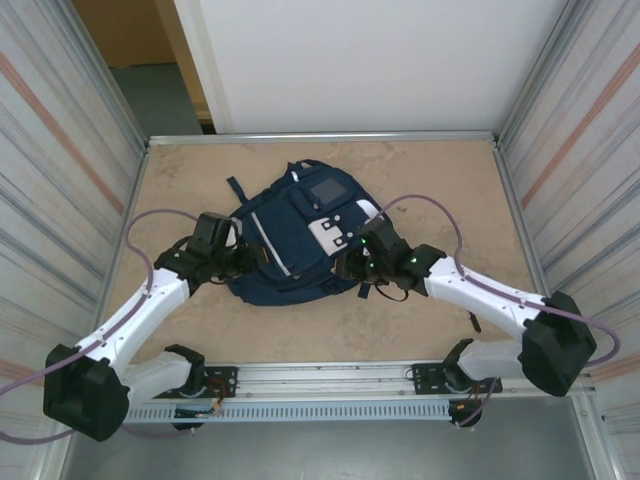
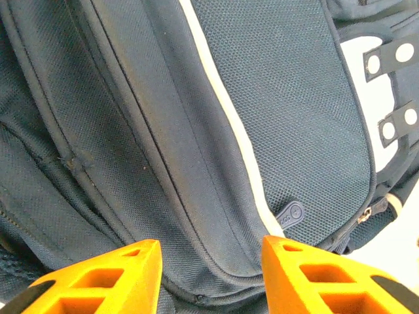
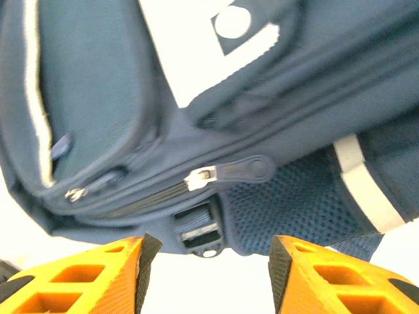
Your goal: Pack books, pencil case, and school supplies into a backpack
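The navy-blue backpack (image 1: 290, 250) lies flat in the middle of the bench (image 1: 430, 190), front side up, with its square front patch (image 1: 328, 187) towards the far edge. An arm reaches in to it from each side.

The left end effector (image 1: 240, 262) sits at the backpack's left flank. In the left wrist view it (image 2: 211, 252) is released: its orange fingers (image 2: 98, 281) stand apart with nothing clamped between them. The backpack's woven cloth lies just beyond the tips. A white reflective stripe (image 2: 229, 131) runs diagonally across that cloth towards the gap, and a dark rubber zipper pull (image 2: 288, 214) lies near the right-hand finger. Whether the tips touch the cloth cannot be told.

The right end effector (image 1: 352, 262) is at the backpack's right flank, beside the white buckle patches (image 1: 328, 235). In the right wrist view it (image 3: 208, 248) is also spread wide and grasps nothing. The pale bench shows between its tips, and the backpack's edge sits just beyond them. A small black buckle (image 3: 200, 229) hangs from that edge, in line with the gap. Above it, a metal slider with a long dark pull tab (image 3: 226, 173) rests on a closed zipper line.
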Tool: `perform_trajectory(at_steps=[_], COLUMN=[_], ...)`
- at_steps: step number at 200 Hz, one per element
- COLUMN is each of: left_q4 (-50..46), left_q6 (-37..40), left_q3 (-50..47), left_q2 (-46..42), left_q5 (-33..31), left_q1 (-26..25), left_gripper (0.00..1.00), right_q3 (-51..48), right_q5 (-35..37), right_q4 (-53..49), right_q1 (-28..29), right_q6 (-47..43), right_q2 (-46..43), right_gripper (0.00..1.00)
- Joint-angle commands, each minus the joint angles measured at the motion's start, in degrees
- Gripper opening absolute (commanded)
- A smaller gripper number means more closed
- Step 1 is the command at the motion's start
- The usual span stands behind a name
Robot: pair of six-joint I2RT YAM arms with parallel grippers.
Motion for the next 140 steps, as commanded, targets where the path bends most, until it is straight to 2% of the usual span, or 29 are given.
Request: perform_trajectory(at_steps=[1, 22, 53, 70, 98, 122, 140], left_q4=[-2.80, -2.61, -2.76, -1.95, -0.10, 1.63, 2.01], left_q6=[-0.29, -0.39, -0.56, -1.38, -2.63, -3.28, -4.13], left_q3=[1.14, 2.45, 5.81, 6.13, 6.66, 6.14, 6.47], left_q2=[1.24, 4.46, 9.83, 11.92, 14.78, 15.47, 16.43], left_q5=[-0.34, 0.15, 0.41, -0.97, 1.46, 0.59, 1.29], left_q1=[0.17, 0.65, 1.10, 1.27, 1.76, 1.76, 1.75], left_gripper=[0.48, 0.51, 0.52, 0.52, 0.52, 0.50, 0.45], right_q3=[3.12, 5.65, 12.13, 14.73, 15.54, 16.02, 15.69], right_q5=[3.94, -1.24, -3.08, -3.78, -4.00, -3.93, -3.77], right_q4=[-3.58, -1.17, -0.66, -0.43, 1.88, 2.79, 4.11], right_q1=[2.44, 4.07, 6.74, 6.96, 7.48, 7.70, 7.92], right_q6=[-14.66, -19.39, -24.01, -24.42, -24.00, -23.66, -23.75], right_q2=[-0.43, 3.98, 12.67, 16.33, 19.53, 21.75, 22.81], right_gripper=[0.53, 0.53, 0.54, 0.55, 0.56, 0.56, 0.56])
